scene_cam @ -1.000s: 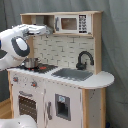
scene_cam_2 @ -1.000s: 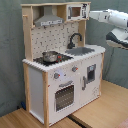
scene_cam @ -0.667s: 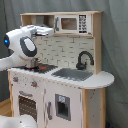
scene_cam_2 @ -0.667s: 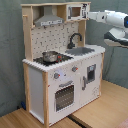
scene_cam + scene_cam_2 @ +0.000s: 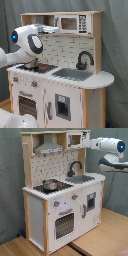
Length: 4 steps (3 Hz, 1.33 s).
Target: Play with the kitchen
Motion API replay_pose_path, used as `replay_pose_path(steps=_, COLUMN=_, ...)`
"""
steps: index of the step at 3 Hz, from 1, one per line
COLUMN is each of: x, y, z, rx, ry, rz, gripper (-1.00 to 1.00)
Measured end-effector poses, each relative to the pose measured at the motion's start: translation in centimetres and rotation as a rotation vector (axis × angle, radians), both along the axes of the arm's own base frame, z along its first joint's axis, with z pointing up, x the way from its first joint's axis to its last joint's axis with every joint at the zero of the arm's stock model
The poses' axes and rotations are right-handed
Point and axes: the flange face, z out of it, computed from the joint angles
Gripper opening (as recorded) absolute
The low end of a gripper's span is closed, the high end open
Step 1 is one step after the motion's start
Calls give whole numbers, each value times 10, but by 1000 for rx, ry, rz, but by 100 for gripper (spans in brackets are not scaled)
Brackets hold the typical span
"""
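Kitchen (image 5: pixel 60 75) (image 5: pixel 62 198): white and light wood, standing on a wooden floor (image 5: pixel 100 240) before a grey curtain (image 5: pixel 10 183), filling the middle of both exterior views.

Top shelf: grey hood (image 5: pixel 49 148) at 11 o'clock of the unit in the second exterior view, microwave (image 5: pixel 72 23) (image 5: pixel 76 139) beside it. In the first exterior view the microwave sits at 12 o'clock, with a keypad strip to its 3 o'clock.

Counter: black faucet (image 5: pixel 84 59) (image 5: pixel 75 167) arches over the grey sink (image 5: pixel 72 74) (image 5: pixel 82 178). Stove (image 5: pixel 50 188) lies at 9 o'clock of the sink in the second exterior view, with a metal pot (image 5: pixel 50 184) standing on it. In the first exterior view the pot (image 5: pixel 31 64) shows only partly, below my arm.

Front: oven door (image 5: pixel 27 106) (image 5: pixel 64 224) with a window, low down; knobs above it. A second door (image 5: pixel 91 203) with a dark panel sits under the sink.

My arm (image 5: pixel 27 42) (image 5: pixel 112 148) is raised to shelf level. In the second exterior view it comes in from 3 o'clock, and my claw (image 5: pixel 85 143) is up at the microwave's edge. In the first exterior view the white wrist and claw cover the hood's lower part. Whether the claw is spread or pressed together, I cannot tell; whether it touches the microwave, I cannot tell either.
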Motion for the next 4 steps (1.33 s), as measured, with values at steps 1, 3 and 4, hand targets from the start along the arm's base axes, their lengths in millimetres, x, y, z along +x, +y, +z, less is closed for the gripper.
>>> replay_pose_path(steps=1, x=20, y=3, z=4, rx=-20, ry=19, rz=12, gripper=100)
replay_pose_path(steps=3, x=51, y=21, z=20, rx=-60, ry=51, rz=15, gripper=100)
replay_pose_path(steps=4, x=72, y=31, z=4, rx=-79, ry=91, rz=14, gripper=100)
